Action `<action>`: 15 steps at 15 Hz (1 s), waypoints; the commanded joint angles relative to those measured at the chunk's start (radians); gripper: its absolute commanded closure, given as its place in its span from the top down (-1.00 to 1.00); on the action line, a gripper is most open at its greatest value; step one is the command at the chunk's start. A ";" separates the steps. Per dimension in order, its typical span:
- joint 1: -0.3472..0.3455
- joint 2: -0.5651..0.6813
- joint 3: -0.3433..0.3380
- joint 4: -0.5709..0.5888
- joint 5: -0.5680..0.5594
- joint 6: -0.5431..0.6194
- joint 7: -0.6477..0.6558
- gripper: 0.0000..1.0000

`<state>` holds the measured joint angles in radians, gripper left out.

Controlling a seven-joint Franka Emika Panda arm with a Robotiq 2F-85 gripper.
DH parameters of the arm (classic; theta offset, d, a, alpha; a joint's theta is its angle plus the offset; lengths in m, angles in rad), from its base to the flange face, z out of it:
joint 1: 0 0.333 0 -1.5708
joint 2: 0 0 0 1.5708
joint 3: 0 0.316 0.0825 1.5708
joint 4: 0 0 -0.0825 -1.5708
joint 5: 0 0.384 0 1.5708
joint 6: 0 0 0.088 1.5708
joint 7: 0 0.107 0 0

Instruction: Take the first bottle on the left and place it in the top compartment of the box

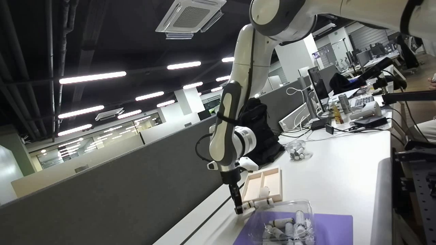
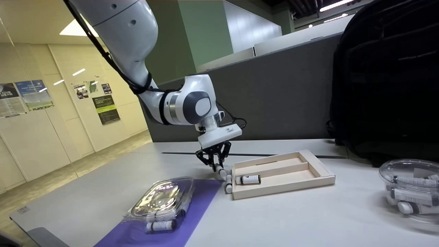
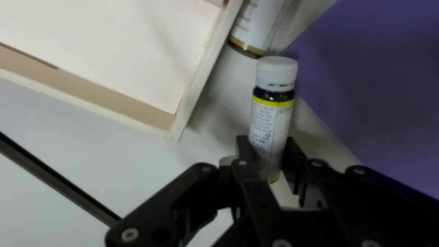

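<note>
A small white-capped bottle with a yellow-striped white label (image 3: 271, 120) sits between my gripper's fingers (image 3: 265, 151) in the wrist view. Both fingers touch its lower end; its cap points away from me. The gripper also shows in both exterior views (image 1: 239, 208) (image 2: 215, 165), low at the table. I cannot tell whether the held bottle (image 2: 221, 172) touches the table. Another bottle (image 2: 228, 184) lies beside the box, near the held bottle's cap; the wrist view shows its end (image 3: 255, 25). The pale wooden box (image 2: 284, 188) has a divider; a bottle (image 2: 249, 179) lies in its front compartment there.
A purple mat (image 2: 202, 209) lies beside the box, with a clear plastic container (image 2: 161, 202) of several bottles on it. A round clear tub (image 2: 411, 192) of bottles stands past the box. A black backpack (image 1: 260, 132) and grey partition (image 1: 153, 183) stand behind.
</note>
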<state>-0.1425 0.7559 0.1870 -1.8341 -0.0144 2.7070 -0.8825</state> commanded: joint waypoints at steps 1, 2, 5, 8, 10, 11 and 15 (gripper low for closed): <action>-0.039 -0.100 0.009 -0.047 0.016 -0.020 0.033 -0.86; -0.048 -0.125 0.004 -0.058 0.023 -0.021 0.036 -0.86; -0.072 -0.178 -0.020 -0.080 0.037 -0.021 0.041 -0.86; -0.094 -0.179 -0.050 -0.082 0.042 0.010 0.032 -0.86; -0.106 -0.157 -0.060 -0.064 0.037 0.000 0.018 -0.86; -0.110 -0.146 -0.062 -0.056 0.038 -0.005 0.019 -0.86; -0.116 -0.089 -0.056 -0.017 0.041 -0.019 0.020 -0.86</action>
<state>-0.2569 0.6296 0.1258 -1.8868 0.0255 2.6988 -0.8772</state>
